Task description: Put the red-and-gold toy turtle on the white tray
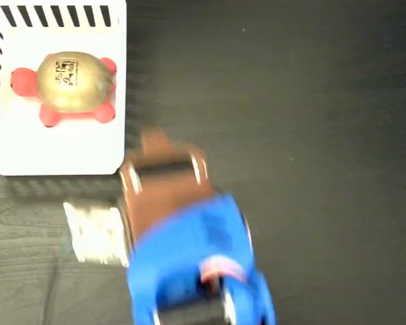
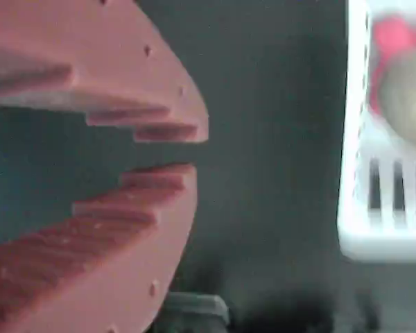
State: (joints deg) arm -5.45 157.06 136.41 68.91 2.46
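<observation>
The fixed view looks straight down over the white tray (image 1: pixel 61 145) (shared by both); the wrist view sits low, close beside it (image 2: pixel 357 229).

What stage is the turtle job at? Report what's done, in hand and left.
Done: the red-and-gold toy turtle sits on the white tray. In hand: nothing; the hand is empty, its jaws slightly apart, off the tray over the dark table. Left: apparently only pulling the arm clear.

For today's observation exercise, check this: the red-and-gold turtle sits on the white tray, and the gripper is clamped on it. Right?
Not quite. The turtle does sit on the white tray, but the fixed view shows the gripper off the tray, and the wrist view shows its fingers holding nothing.
</observation>
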